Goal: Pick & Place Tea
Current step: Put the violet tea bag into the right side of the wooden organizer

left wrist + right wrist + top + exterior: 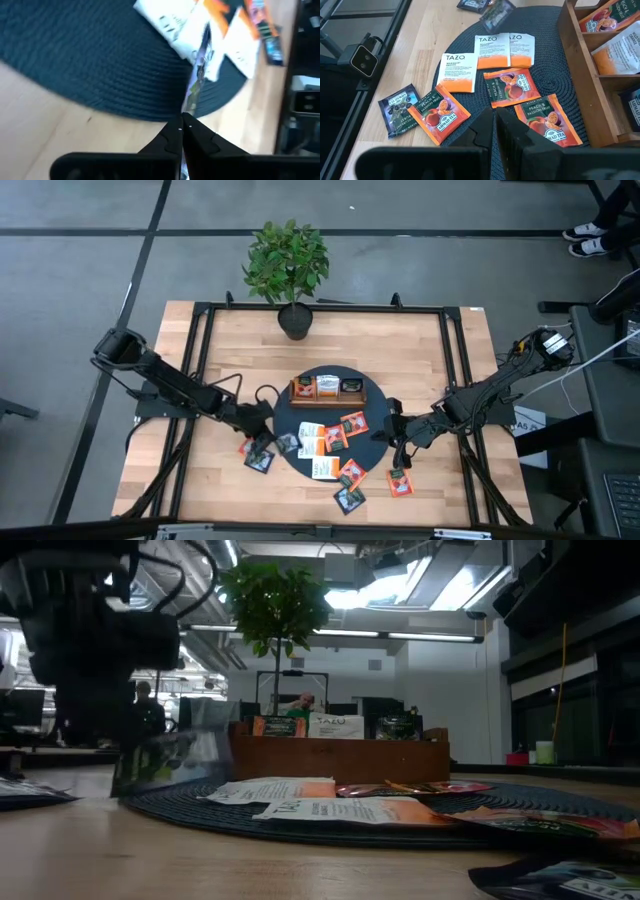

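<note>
One tea bag (pixel 197 80), thin, light, bendy, pinched at edge by clenched left pincer (pixel 182 131). Right pincer (pixel 493 131) clenched, empty, low centre.

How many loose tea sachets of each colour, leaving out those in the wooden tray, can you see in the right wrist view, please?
White Tazo sachets: 3
Orange peach sachets: 3
Dark green-black sachets: 3, one pinched in the left gripper jaws
Total: 9
</note>
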`<action>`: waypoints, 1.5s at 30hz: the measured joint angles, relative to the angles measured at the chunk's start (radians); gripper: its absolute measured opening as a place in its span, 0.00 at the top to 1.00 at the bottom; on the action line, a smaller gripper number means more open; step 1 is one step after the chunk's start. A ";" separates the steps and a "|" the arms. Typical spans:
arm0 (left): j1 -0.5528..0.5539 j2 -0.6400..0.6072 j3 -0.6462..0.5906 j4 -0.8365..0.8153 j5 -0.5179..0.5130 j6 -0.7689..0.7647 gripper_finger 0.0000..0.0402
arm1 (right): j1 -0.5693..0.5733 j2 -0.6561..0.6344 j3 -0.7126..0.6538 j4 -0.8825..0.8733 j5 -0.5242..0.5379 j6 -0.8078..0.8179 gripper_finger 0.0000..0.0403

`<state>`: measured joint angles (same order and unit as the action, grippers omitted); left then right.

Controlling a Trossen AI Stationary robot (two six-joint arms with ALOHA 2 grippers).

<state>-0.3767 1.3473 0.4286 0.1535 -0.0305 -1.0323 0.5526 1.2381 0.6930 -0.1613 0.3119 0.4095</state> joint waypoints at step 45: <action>0.144 0.120 0.649 -0.588 -0.187 0.719 0.99 | -0.088 0.006 0.214 0.034 0.033 -0.236 0.63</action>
<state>-0.2322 1.4676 1.0776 -0.4345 -0.2171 -0.3129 0.4644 1.2438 0.9070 -0.1277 0.3452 0.1734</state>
